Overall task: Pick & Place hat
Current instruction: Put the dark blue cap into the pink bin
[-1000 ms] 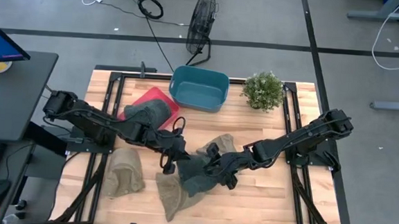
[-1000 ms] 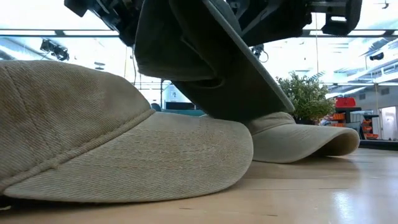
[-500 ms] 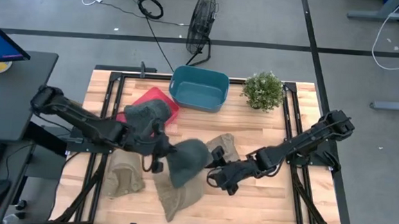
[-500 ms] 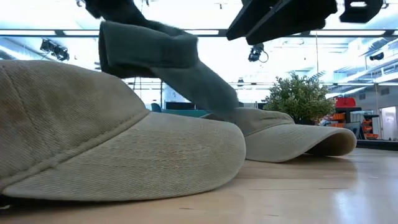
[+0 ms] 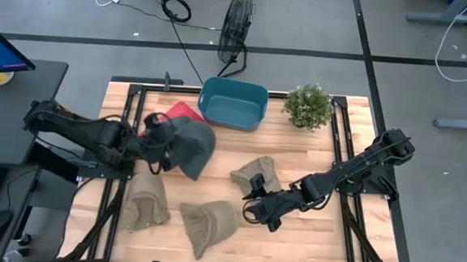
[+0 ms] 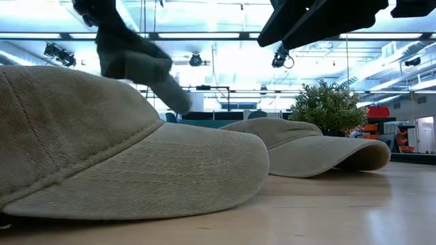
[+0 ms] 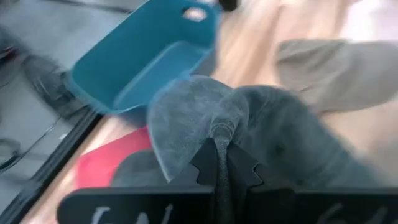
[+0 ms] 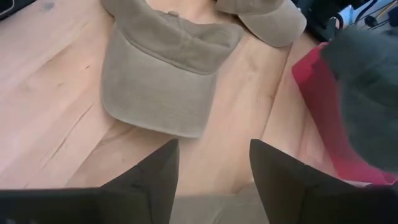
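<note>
The dark grey hat (image 5: 193, 147) hangs in the air from my left gripper (image 5: 161, 140), over the red tray (image 5: 184, 112) at the table's far left. It also shows in the low view as the grey hat (image 6: 129, 54) above the tan ones. A second grey hat (image 7: 134, 169) lies on the red tray (image 7: 102, 169) under it. My left gripper (image 7: 221, 155) is shut on the hat (image 7: 280, 134). My right gripper (image 5: 253, 210) hovers open near the table's middle, over bare wood beside a tan hat (image 8: 161, 81), touching nothing. My left gripper pinches a gathered fold of the grey hat's cloth (image 7: 221, 127) between its two fingers. It comes from the table's left. The hat is lifted clear, and its body droops away from the fingers toward the table's right.
Three tan hats lie on the wood: one near left (image 5: 146, 200), one near the middle (image 5: 210, 225), one at the centre (image 5: 257, 173). A blue bin (image 5: 233, 103) and a small plant (image 5: 308, 105) stand at the far edge.
My left gripper has drawn back toward the table's left and far side, carrying the grey hat off the tan hats at the middle to above the red tray. The hat has pulled away from my right gripper, which has kept nearly still.
</note>
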Available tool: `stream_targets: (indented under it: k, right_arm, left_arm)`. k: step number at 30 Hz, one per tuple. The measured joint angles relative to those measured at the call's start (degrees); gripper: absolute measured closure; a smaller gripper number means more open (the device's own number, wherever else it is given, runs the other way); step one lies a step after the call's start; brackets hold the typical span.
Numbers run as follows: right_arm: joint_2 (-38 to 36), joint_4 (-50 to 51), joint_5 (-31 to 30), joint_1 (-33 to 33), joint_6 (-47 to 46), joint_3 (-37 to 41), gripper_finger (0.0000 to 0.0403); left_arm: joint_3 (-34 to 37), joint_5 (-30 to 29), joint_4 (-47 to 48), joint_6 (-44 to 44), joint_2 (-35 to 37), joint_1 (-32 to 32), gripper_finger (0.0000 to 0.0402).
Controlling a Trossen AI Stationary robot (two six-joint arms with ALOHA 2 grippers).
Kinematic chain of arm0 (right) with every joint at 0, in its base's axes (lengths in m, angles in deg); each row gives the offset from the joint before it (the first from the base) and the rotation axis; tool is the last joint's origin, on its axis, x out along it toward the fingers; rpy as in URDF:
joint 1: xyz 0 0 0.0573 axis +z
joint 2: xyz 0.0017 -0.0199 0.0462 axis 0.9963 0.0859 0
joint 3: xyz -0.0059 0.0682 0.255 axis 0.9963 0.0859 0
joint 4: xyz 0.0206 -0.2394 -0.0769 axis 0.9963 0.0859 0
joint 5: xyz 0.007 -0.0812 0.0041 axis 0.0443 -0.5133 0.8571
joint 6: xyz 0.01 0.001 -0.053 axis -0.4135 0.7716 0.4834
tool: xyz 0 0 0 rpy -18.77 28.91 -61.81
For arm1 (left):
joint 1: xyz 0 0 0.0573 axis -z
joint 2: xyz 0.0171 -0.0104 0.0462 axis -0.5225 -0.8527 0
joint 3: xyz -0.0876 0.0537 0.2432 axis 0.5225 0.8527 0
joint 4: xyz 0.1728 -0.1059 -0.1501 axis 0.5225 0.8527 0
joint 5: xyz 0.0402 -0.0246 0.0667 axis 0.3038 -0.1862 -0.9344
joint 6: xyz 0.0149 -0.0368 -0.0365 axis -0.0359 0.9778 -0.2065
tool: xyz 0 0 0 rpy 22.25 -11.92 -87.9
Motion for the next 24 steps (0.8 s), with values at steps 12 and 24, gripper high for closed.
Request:
stream_targets:
  k: [12,24]
  right_arm:
    - [0.0,0.8,0.0,-1.4,0.0,0.0,0.0201]
    - [0.0,0.8,0.0,-2.9,0.0,0.0,0.0201]
  left_arm:
    - [-0.9,0.2,16.0,-3.4,3.3,-14.2,0.0393]
    - [6.8,10.6,9.6,-10.0,3.1,-25.3,0.0390]
